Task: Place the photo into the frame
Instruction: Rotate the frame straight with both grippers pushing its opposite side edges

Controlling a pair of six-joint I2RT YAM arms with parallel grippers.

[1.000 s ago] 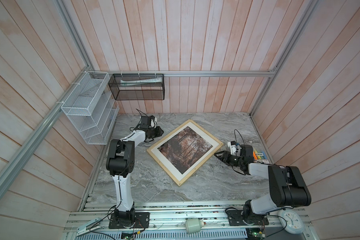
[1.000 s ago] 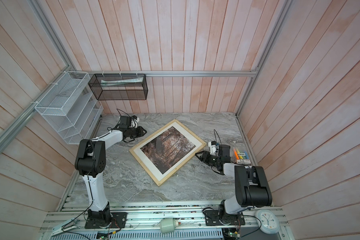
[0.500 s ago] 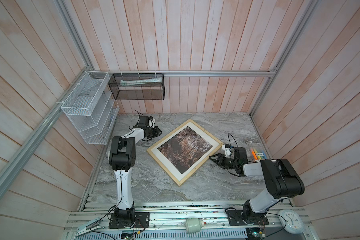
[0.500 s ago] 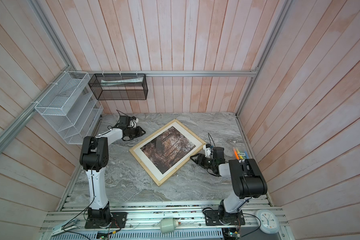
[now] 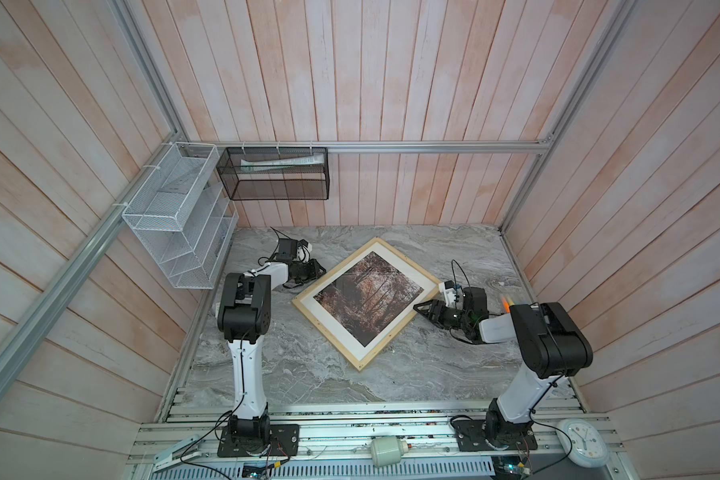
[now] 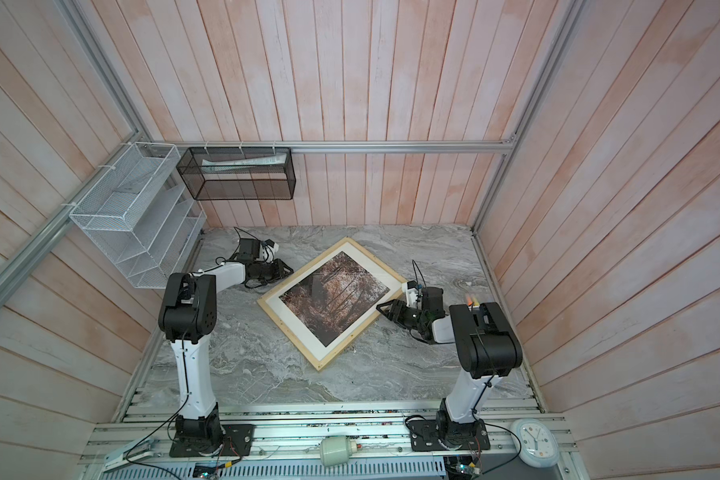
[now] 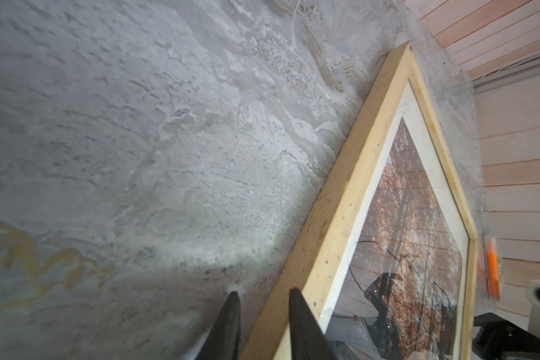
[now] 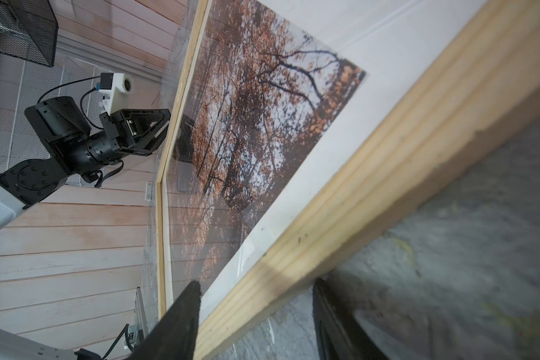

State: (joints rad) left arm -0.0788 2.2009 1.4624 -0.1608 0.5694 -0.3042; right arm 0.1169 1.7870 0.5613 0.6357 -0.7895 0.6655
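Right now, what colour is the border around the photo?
The border is white; right wrist view.

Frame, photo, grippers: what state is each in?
frame: flat on the table, face up, set diagonally.
photo: in the frame, showing inside a white mat.
left gripper: slightly open, empty, beside the frame's rail.
right gripper: jaws astride the frame's rail; grip unclear.

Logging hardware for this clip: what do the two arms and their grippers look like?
Twins. The left arm and right arm have white tubular links, boxy black joint housings and black base plates, with thin black cables along them. The left gripper and right gripper are black with tapered pointed fingers; each carries a white camera housing.
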